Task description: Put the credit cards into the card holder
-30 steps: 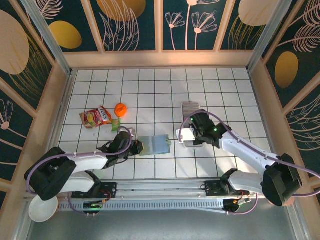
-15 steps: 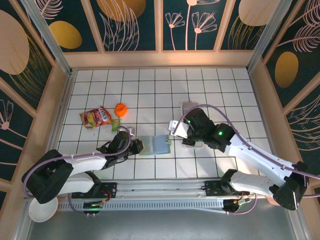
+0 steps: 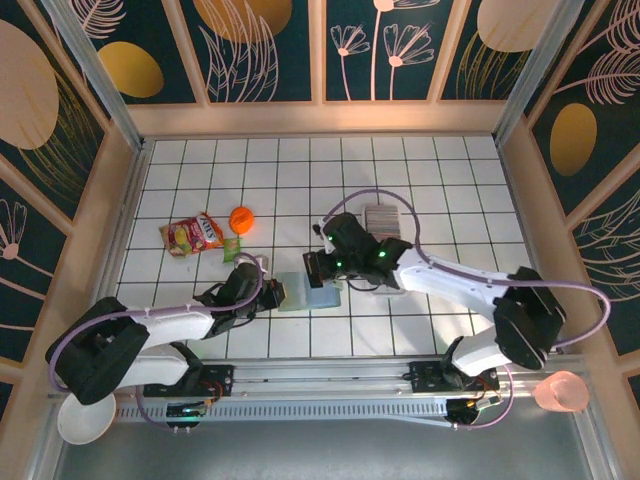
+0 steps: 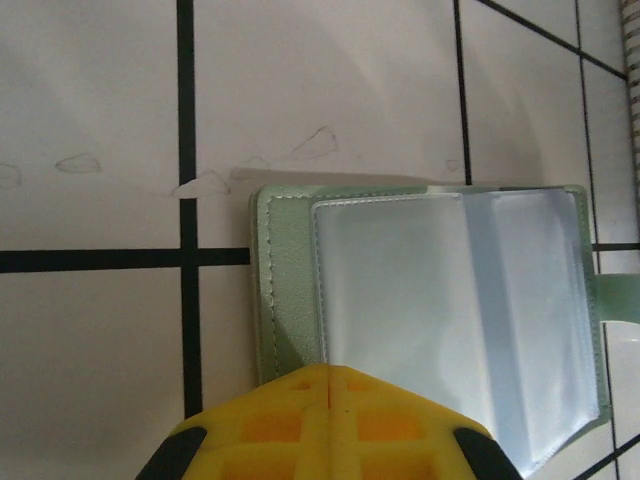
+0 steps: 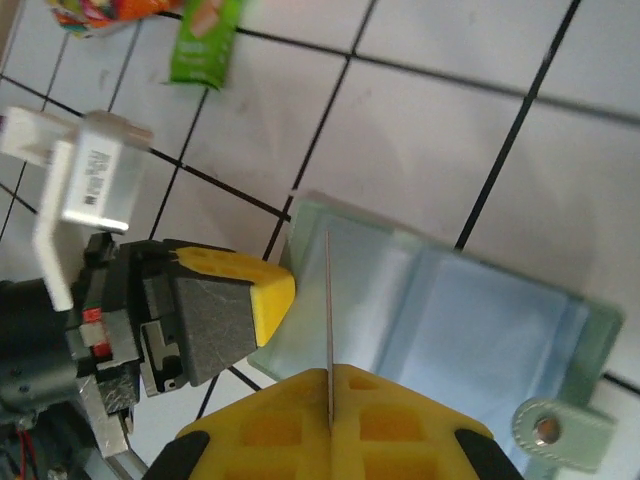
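Now R tool [image 5: 330,378] holds card [image 5: 329,300] over holder [image 5: 470,320]; L tool [image 4: 327,378] presses it.

No text is reading clearly. The snack bag [image 3: 192,235] is showing printed lettering on its front, too small to make out. The white label [image 5: 97,182] on the left arm's wrist module is carrying tiny blurred lines, illegible.
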You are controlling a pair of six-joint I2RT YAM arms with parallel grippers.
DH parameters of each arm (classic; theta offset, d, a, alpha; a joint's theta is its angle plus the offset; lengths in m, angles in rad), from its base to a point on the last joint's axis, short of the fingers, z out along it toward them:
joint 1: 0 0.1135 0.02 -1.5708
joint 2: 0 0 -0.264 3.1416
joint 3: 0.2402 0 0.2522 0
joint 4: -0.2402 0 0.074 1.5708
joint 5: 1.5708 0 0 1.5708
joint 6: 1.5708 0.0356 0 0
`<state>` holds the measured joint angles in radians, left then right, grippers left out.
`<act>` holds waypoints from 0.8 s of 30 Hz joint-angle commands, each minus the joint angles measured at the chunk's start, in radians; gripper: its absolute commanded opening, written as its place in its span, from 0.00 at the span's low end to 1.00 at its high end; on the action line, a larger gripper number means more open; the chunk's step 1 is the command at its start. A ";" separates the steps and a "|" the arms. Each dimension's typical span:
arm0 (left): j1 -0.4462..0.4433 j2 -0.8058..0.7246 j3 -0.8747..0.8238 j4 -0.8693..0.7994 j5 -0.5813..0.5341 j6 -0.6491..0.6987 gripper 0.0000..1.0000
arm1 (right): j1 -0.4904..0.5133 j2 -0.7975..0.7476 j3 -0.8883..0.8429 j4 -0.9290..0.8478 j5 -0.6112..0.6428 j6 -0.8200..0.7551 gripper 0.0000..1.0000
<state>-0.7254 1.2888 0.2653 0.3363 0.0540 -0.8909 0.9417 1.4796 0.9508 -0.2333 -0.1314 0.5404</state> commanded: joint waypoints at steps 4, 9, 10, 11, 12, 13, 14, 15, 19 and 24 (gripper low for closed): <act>0.005 0.028 -0.007 -0.017 -0.029 0.008 0.00 | -0.007 0.087 -0.022 0.096 -0.027 0.196 0.00; 0.005 0.046 -0.003 -0.024 -0.029 0.010 0.00 | -0.018 0.118 -0.057 0.146 -0.020 0.242 0.00; 0.005 0.044 -0.002 -0.026 -0.029 0.011 0.00 | -0.021 0.125 -0.061 0.156 -0.028 0.245 0.00; 0.005 0.042 -0.003 -0.027 -0.029 0.013 0.00 | -0.024 0.133 -0.064 0.157 -0.022 0.250 0.00; 0.006 0.036 -0.005 -0.027 -0.029 0.013 0.00 | -0.024 0.139 -0.069 0.161 -0.016 0.256 0.00; 0.006 0.032 -0.005 -0.028 -0.028 0.011 0.00 | -0.026 0.144 -0.070 0.166 -0.017 0.257 0.00; 0.006 0.028 -0.007 -0.029 -0.029 0.010 0.00 | -0.028 0.147 -0.075 0.171 -0.017 0.262 0.00; 0.005 0.023 -0.009 -0.028 -0.029 0.010 0.00 | -0.032 0.146 -0.086 0.184 -0.014 0.274 0.00; 0.005 0.017 -0.017 -0.017 -0.028 0.005 0.00 | -0.053 0.145 -0.139 0.266 -0.051 0.315 0.00; 0.006 0.026 -0.014 -0.017 -0.020 0.004 0.00 | -0.069 0.151 -0.184 0.360 -0.106 0.360 0.00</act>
<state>-0.7254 1.3071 0.2653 0.3595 0.0433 -0.8913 0.8795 1.6176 0.7879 0.0406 -0.2047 0.8536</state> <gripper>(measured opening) 0.039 0.046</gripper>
